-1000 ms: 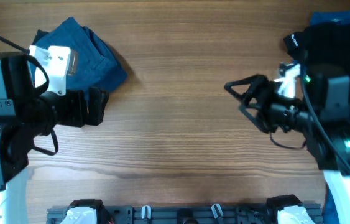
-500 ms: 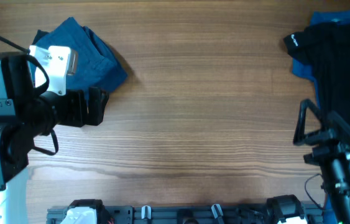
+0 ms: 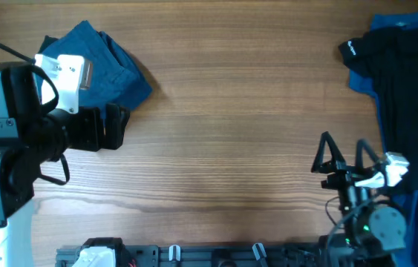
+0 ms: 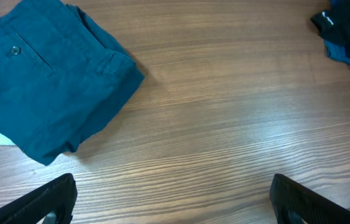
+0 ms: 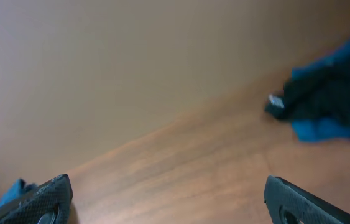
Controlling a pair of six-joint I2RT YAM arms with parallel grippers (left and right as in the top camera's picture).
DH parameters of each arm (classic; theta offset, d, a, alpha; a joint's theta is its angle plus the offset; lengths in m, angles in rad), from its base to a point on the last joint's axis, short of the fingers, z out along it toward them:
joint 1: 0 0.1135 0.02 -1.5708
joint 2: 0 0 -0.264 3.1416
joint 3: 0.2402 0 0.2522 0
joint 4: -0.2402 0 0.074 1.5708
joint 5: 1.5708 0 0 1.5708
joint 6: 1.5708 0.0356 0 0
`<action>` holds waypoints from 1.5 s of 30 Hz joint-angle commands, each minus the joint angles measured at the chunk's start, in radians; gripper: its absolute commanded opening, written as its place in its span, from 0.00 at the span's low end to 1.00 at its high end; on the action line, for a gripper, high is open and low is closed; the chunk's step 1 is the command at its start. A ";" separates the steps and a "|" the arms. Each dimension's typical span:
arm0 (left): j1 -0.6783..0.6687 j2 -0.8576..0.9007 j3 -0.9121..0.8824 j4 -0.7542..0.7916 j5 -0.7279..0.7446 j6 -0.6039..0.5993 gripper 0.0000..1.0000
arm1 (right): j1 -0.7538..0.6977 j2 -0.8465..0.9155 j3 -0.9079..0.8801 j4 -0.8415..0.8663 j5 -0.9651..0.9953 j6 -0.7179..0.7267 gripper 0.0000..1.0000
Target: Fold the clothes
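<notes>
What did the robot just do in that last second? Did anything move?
The right arm pulled back from beside the black top toward the near edge of the table, jaws open and empty throughout. Nothing was grabbed or dropped. The left arm, the shorts and the black top stayed put.

Folded dark blue clothes (image 4: 44, 93), table's far-left

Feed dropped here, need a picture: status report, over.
Left claw open, empty; right claw open, empty. Blue shorts folded, ahead of left claw. Black top far right, nothing blocking.
</notes>
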 commanded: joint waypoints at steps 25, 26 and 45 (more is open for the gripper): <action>-0.006 0.002 -0.002 -0.001 -0.001 0.012 1.00 | -0.034 -0.031 -0.180 0.054 0.024 1.539 1.00; -0.009 0.002 -0.002 -0.001 -0.001 0.012 1.00 | -0.034 -0.029 -0.180 0.054 0.024 1.539 1.00; -0.010 -0.549 -0.842 0.970 0.008 -0.152 1.00 | -0.034 -0.029 -0.180 0.054 0.024 1.539 1.00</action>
